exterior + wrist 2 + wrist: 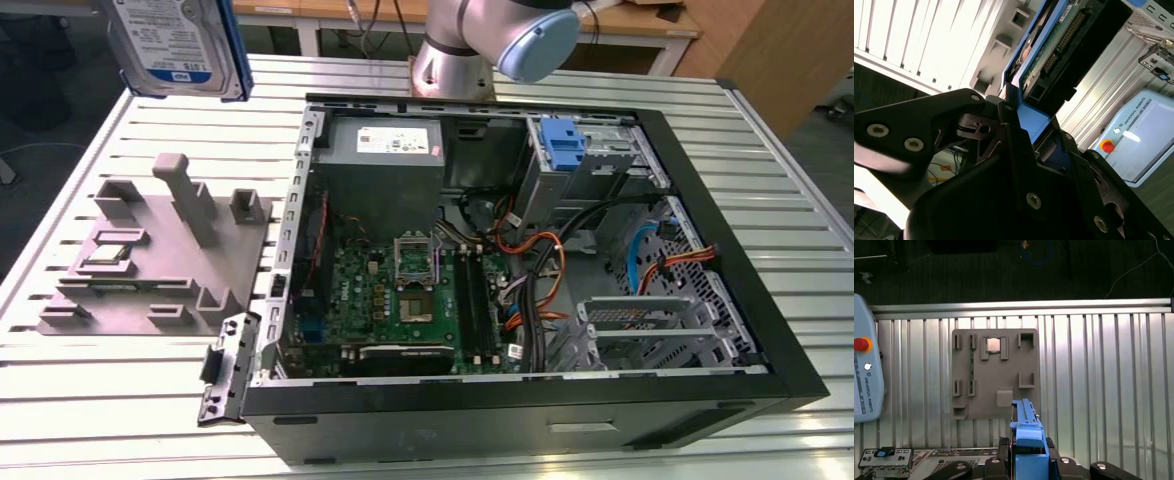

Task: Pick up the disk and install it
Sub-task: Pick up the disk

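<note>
The disk (174, 45) is off the tabletop (134, 400) and up in the air at the exterior view's upper left. It hangs upright with its label toward that camera and a blue rail down the edge nearer the case. In both wrist views the jaws are closed on the disk's blue rail (1026, 440), with the green circuit-board face (1054, 45) running away from them, so you are gripping it by one end only. By my reading you are in the carry, and the job now is to keep the disk square in that grip. Move it slowly and avoid sharp wrist turns, because a long flat drive held at one end looks likely to pivot. Below it sits the grey parts fixture (154, 250), whose tall post (180, 195) is the nearest thing to clear. To the exterior view's right lies the open computer case (534, 405). Its raised side walls, the power supply (387, 140), the drive bay with its blue latch (567, 150) and a tangle of orange and black cables (534, 260) are spread through it. The freest room is high above the motherboard (400, 290), and the arm's base (454, 60) stands just behind the case.
</note>
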You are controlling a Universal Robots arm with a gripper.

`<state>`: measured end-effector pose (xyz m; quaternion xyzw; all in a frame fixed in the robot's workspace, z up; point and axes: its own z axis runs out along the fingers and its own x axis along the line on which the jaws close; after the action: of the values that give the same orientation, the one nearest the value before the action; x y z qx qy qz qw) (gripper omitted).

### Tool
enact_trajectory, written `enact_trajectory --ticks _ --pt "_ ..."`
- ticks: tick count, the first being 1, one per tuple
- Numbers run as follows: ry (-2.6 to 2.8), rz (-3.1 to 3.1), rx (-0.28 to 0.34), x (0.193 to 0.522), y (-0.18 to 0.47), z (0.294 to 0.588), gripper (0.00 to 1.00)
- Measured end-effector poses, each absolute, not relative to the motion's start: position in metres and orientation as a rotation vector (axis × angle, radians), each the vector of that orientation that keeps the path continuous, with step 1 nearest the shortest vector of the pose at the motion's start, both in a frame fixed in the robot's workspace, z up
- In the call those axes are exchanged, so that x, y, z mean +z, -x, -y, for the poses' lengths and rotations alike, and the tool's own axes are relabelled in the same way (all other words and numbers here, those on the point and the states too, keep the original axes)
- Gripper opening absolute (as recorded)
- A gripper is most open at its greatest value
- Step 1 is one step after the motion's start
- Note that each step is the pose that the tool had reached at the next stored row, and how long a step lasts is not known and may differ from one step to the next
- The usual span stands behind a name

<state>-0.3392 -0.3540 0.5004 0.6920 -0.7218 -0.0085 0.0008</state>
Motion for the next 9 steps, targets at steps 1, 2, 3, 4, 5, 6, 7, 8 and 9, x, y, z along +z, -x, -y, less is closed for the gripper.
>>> enact_trajectory --ticks 1,2,3,4,5,6,7,8,9 --pt "-2.173 2.267 -0.027 0.5004 0.3381 0.354 0.36" --pt "-2.173 2.267 -0.027 0.5004 0.3369 0.354 0.36" --pt "-2.173 2.267 -0.027 0.5004 0.3359 0.354 0.36" --pt "-2.173 2.267 -0.027 0.5004 0.3348 0.354 0.36" --pt "-2.173 2.267 -0.027 0.5004 0.3335 0.354 0.36" --pt "-2.173 2.267 -0.027 0.5004 0.3323 0.354 0.36" --pt "-2.173 2.267 -0.027 0.5004 0.3311 0.354 0.36" --pt "-2.173 2.267 -0.027 0.5004 0.3299 0.354 0.36" --pt "-2.173 2.267 -0.027 0.5004 0.3287 0.354 0.36"
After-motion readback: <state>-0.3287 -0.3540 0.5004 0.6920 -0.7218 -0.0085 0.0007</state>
